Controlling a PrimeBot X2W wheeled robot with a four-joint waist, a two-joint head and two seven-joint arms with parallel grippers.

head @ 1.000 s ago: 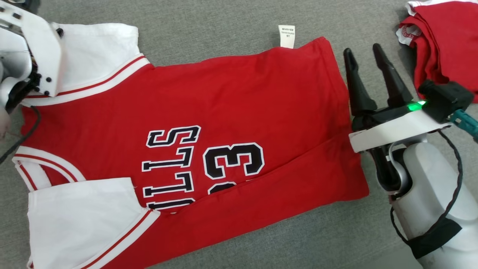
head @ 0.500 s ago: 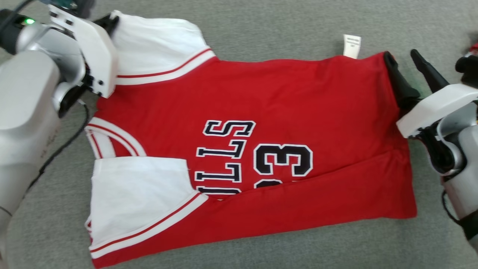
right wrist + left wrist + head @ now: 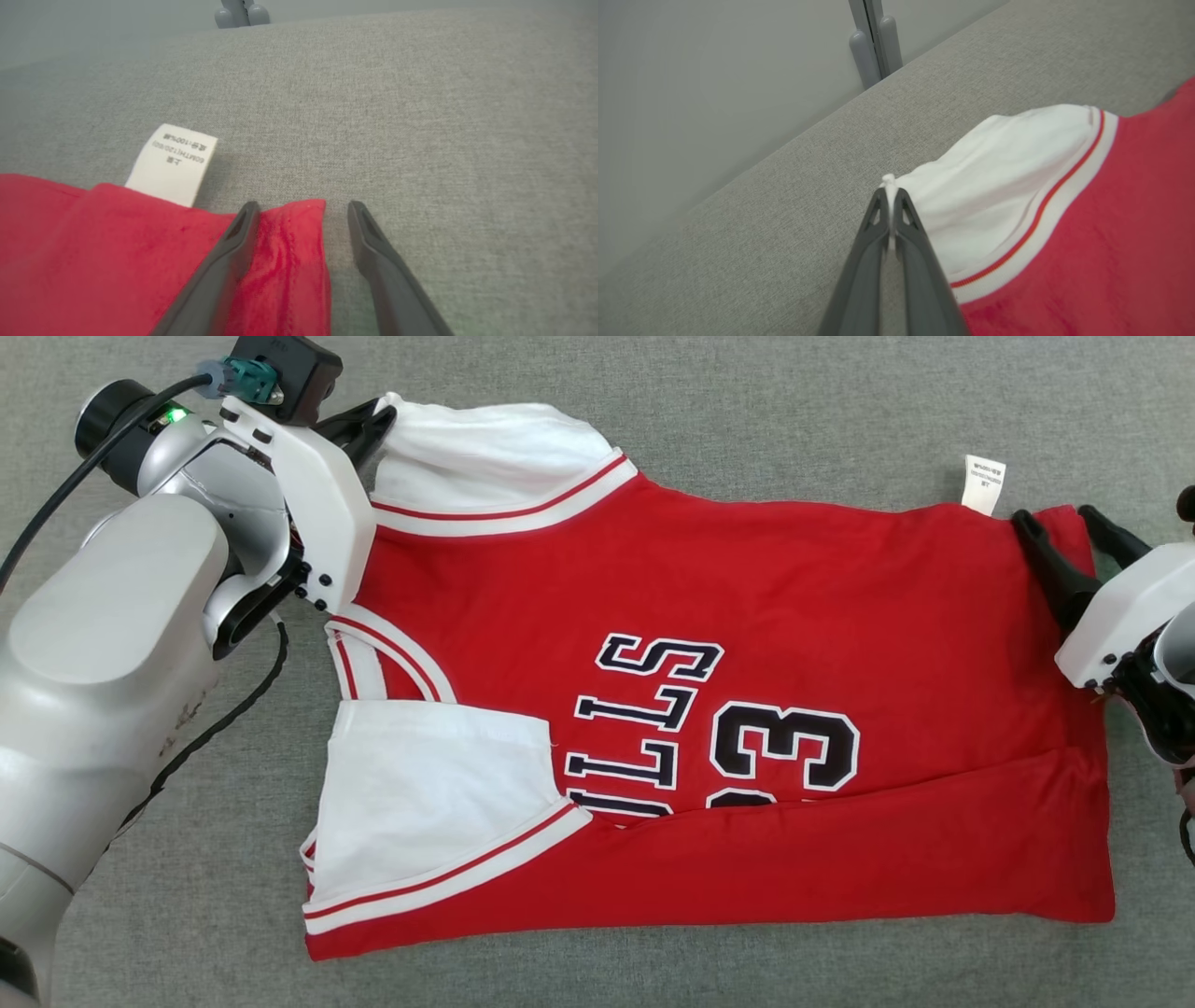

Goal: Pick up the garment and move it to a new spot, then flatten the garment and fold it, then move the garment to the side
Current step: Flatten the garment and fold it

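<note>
Garment: One red jersey (image 3: 766, 579) lay spread sideways on one grey fabric surface (image 3: 747, 411), neck toward the robot's left and hem toward its right.
Near fold: The long edge closest to the robot was folded up over the body as one red band.
Sleeves: There were two, both white with red-striped trim. The near sleeve (image 3: 429, 793) lay folded flat onto the chest.
Lettering: Black characters with white outlines ran across the chest, and the fold covered part of them.
Far sleeve: The second sleeve (image 3: 485, 448) lay at the far left corner, its tip drawn to a point.
Left gripper: The left gripper (image 3: 891, 198) had its two dark fingers pressed together, pinching the tip of the far sleeve.
Right gripper: The right gripper (image 3: 302, 207) had its two fingers spread. They straddled the far hem corner, one over red cloth and one over grey surface.
Care label: One white care label (image 3: 982, 483) stuck out past the far edge, just beside the right gripper.
Beyond: One grey post (image 3: 873, 42) stood at the surface's far edge.
</note>
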